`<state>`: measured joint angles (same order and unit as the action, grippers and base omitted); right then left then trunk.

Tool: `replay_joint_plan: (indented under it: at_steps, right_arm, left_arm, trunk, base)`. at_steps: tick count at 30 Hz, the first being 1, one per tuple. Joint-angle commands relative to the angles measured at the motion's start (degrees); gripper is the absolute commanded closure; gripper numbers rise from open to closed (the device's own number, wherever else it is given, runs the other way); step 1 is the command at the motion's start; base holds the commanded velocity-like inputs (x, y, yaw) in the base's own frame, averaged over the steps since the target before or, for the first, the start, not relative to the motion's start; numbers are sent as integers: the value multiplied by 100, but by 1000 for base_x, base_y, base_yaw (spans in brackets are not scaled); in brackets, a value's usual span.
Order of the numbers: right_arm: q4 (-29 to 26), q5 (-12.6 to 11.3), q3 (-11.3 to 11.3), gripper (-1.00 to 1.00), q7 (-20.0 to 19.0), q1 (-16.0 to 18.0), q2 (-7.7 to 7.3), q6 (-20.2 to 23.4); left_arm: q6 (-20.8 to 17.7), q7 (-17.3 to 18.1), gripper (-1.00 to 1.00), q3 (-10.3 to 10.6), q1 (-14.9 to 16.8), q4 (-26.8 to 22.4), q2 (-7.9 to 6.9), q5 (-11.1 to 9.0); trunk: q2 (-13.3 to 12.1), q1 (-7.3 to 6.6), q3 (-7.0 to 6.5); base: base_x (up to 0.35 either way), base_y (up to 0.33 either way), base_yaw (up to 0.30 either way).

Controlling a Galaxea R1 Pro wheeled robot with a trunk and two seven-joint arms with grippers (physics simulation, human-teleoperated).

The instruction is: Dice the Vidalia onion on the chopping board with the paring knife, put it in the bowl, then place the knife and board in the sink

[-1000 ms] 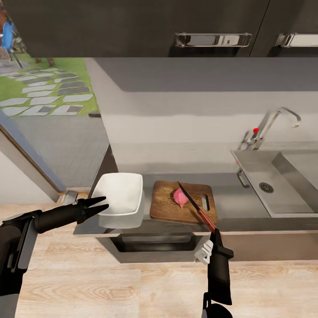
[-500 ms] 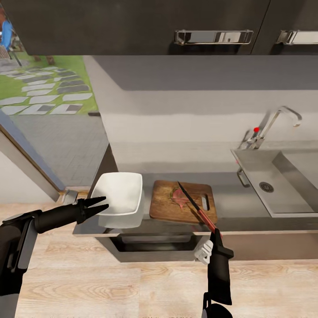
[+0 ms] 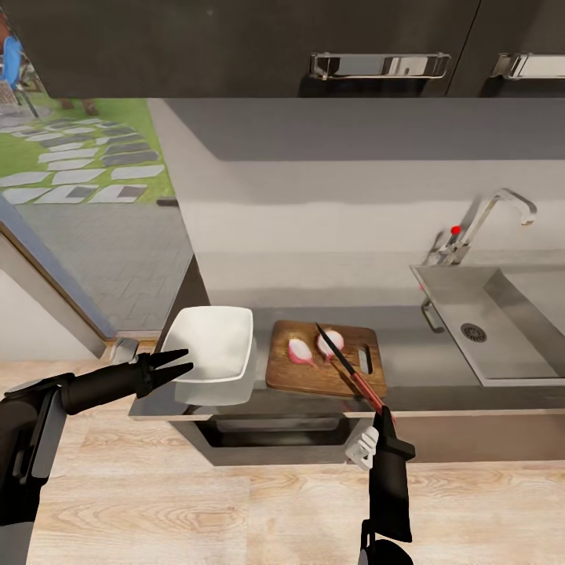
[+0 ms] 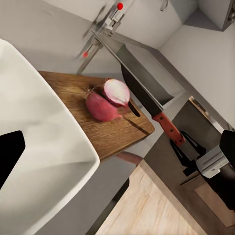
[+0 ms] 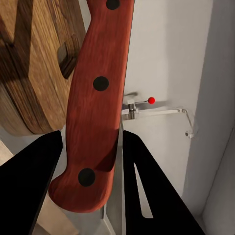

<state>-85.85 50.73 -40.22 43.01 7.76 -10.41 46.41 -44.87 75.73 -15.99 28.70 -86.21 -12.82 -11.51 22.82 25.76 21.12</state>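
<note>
The Vidalia onion lies cut in two pink halves on the brown chopping board; both halves also show in the left wrist view. My right gripper is shut on the paring knife's red-brown handle, and the dark blade slants over the board just right of the halves. The white bowl sits on the countertop left of the board. My left gripper hovers open at the bowl's near-left rim. At the right is the sink.
A chrome tap with a red knob stands behind the sink. Dark wall cabinets hang overhead. The countertop ends left of the bowl, beside a doorway to a garden. Wooden floor lies in front.
The onion, one whole pink piece a second ago, now lies as two halves apart on the board. Knife and both arms have barely moved.
</note>
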Motion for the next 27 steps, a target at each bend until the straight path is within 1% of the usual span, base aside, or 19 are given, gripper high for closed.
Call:
replay_joint_plan:
  at_steps: [1,18,21,27]
  right_arm:
    - [-2,-1,-12,100,15,6,-5,26]
    - [-2,-1,-12,100,15,6,-5,26]
    - [-2,-1,-12,100,15,6,-5,26]
    - [-2,-1,-12,100,15,6,-5,26]
  left_arm:
    - [-57,12,-100,-1,4,-1,-1,-13]
    - [-52,12,-100,-1,4,-1,-1,-14]
    - [-53,4,-100,-1,4,-1,-1,-11]
    - [-52,6,-100,-9,4,-1,7,-17]
  trunk:
    - [10,3,9]
    - [10,3,9]
    - [10,3,9]
    - [10,3,9]
  base:
    - [0,0,0]
    - [0,-3,0]
    - [34,-197,0]
    - [130,-211,0]
